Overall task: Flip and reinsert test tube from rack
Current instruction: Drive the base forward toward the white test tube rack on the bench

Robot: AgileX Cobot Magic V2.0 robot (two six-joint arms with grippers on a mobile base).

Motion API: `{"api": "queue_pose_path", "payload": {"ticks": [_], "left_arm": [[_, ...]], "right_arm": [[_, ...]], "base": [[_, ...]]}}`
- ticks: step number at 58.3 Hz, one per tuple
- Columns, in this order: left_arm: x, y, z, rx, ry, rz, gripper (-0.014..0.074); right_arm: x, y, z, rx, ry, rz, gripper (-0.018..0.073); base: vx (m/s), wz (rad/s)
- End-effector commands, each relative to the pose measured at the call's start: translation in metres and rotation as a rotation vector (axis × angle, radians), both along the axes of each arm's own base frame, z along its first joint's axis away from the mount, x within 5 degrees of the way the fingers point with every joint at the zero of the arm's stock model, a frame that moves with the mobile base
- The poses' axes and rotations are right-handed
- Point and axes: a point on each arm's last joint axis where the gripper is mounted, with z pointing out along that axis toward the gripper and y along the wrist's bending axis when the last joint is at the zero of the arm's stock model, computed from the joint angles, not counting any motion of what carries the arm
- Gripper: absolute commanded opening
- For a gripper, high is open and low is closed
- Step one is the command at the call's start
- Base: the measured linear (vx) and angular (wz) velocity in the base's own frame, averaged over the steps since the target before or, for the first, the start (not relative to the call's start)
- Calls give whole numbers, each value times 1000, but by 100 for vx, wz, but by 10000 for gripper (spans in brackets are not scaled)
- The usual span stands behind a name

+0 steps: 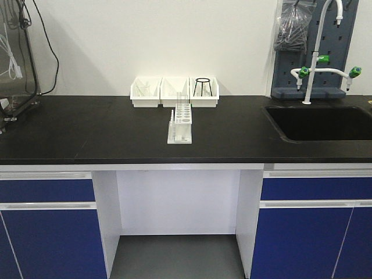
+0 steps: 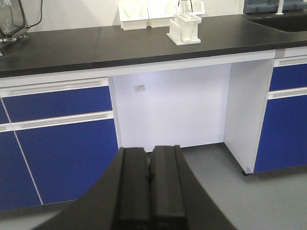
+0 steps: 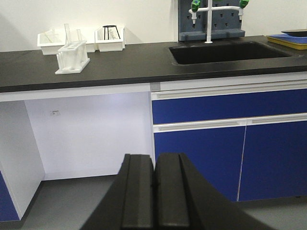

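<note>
The test tube (image 1: pixel 179 100) is a slim, clear glass tube standing upright in the far end of the rack (image 1: pixel 180 123), its top rising above the holes. A second, matching tube (image 1: pixel 186 99) stands just beside it. The rack is small, white and rectangular, and it sits near the middle of the black counter (image 1: pixel 87 128). Three white bins (image 1: pixel 174 91) lie behind it against the wall, and a sink (image 1: pixel 319 122) is well off to the right. The left gripper (image 2: pixel 150 160) and right gripper (image 3: pixel 154 163) hang low in front of the cabinets, each with its jaws pressed together and holding nothing.
</note>
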Motion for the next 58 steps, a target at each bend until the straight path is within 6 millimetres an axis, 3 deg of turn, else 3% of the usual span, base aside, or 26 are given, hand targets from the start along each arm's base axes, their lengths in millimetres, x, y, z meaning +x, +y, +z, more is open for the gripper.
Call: {"api": "queue_pose_path", "payload": {"ticks": [1,31,58], "left_arm": [[0,-1,9,-21,-89,-13,-6],[0,-1,9,-21,-89,-13,-6],[0,-1,9,-21,-90,-14,-6]], "right_arm": [[0,1,7,-22,-93,12,-11],[0,1,7,-22,-93,12,-11],[0,1,7,-22,-91,12,-11]], "base": [[0,0],[6,0],[32,8]]}}
